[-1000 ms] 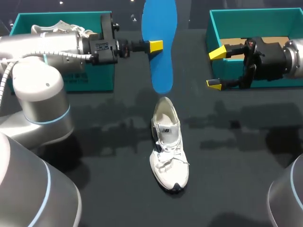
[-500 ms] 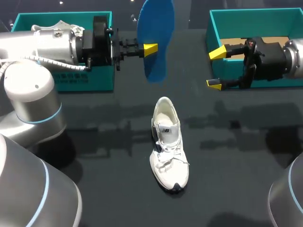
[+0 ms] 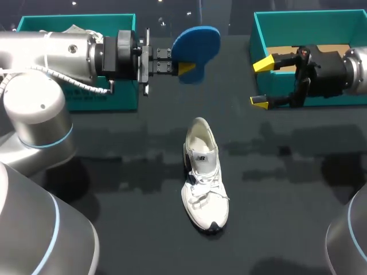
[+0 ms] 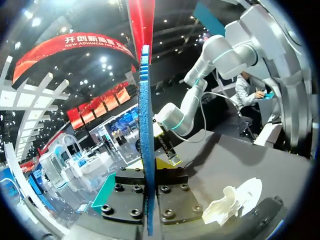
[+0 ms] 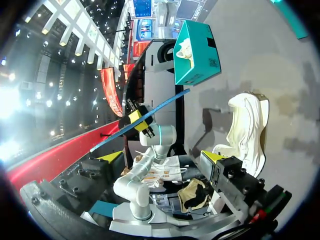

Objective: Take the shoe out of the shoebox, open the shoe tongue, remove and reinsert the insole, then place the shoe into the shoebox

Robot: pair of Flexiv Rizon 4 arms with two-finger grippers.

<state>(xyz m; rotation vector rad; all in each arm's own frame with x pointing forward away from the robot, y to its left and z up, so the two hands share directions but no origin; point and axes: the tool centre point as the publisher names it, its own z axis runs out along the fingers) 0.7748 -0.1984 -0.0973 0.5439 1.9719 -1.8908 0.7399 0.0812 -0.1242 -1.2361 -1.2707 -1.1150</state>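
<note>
Blue foam shows at the far edge of the table [image 3: 298, 189]: the insole [image 3: 198, 41] hangs in the air between the two shoeboxes, clenched by the left fingers [image 3: 184, 69], which press on its two faces near the middle. From the left wrist the insole [image 4: 145, 120] stands edge-on, a thin blue strip running straight out ahead between the left fingers [image 4: 165, 163].

The white shoe [image 3: 203, 177] rests on its sole near the middle of the table, apart from both arms, with its heel toward the far edge, its toe toward the near edge and its opening facing up. It also shows beside and beyond the left fingers as a white shape [image 4: 235, 197].

The right fingers [image 3: 262, 64] hover spread wide in front of the right shoebox [image 3: 287, 20] at the far right corner, with nothing between them. From the right wrist, those released fingers [image 5: 212, 156] point across the table at the shoe [image 5: 245, 125], the insole [image 5: 150, 116] and the left shoebox [image 5: 195, 55].

The left shoebox [image 3: 109, 94], teal like the other, sits at the far left corner, partly behind the left arm.
</note>
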